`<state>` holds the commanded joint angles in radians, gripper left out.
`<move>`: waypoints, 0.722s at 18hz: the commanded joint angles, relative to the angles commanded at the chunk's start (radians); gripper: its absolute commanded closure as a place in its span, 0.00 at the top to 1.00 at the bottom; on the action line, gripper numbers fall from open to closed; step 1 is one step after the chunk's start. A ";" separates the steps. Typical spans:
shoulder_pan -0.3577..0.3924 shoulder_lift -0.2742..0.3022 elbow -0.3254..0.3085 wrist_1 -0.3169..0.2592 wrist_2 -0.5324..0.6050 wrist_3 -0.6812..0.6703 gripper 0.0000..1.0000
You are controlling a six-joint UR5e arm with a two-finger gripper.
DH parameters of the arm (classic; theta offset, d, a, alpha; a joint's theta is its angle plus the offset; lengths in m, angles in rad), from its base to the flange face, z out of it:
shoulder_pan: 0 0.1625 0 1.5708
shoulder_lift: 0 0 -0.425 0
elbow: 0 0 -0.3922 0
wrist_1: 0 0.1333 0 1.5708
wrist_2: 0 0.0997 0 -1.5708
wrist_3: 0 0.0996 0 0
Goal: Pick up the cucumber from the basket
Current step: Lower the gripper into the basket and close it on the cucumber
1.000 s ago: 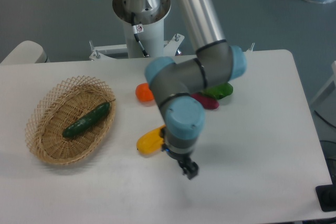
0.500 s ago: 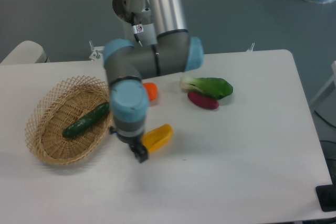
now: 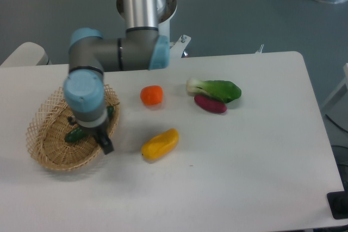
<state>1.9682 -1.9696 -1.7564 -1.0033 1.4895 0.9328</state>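
The tan wicker basket (image 3: pixel 46 129) sits at the table's left. The dark green cucumber (image 3: pixel 74 133) lies inside it, mostly hidden behind my wrist; only its lower left end and a small bit near the basket's right rim show. My gripper (image 3: pixel 105 146) hangs over the basket's right rim, just right of the cucumber. Its dark fingers look close together, but I cannot make out whether they are open or shut. Nothing is visibly held.
An orange round vegetable (image 3: pixel 151 95) lies right of the basket. A yellow pepper (image 3: pixel 160 144) sits nearer the front. A bok choy (image 3: pixel 215 89) and a purple vegetable (image 3: pixel 210 104) lie at centre right. The robot base (image 3: pixel 144 9) stands behind the table.
The arm has swung left across the table, from in front of the yellow pepper to above the basket's right side, now covering most of the cucumber. The vegetables have not moved.
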 joint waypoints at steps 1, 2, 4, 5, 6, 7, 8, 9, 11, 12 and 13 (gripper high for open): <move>-0.012 0.000 -0.006 0.000 0.002 -0.011 1.00; -0.022 -0.002 -0.012 0.002 0.003 -0.020 1.00; -0.026 -0.002 -0.021 0.006 0.003 -0.031 1.00; -0.028 -0.003 -0.025 0.012 0.006 -0.031 1.00; -0.034 -0.005 -0.029 0.018 0.009 -0.031 1.00; -0.035 -0.008 -0.034 0.028 0.009 -0.031 1.00; -0.035 -0.011 -0.038 0.041 0.011 -0.031 1.00; -0.035 -0.015 -0.037 0.048 0.012 -0.031 0.96; -0.037 -0.024 -0.037 0.052 0.024 -0.031 0.81; -0.037 -0.029 -0.038 0.052 0.038 -0.032 0.70; -0.038 -0.031 -0.038 0.052 0.046 -0.034 0.60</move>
<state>1.9298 -2.0003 -1.7948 -0.9511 1.5354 0.8989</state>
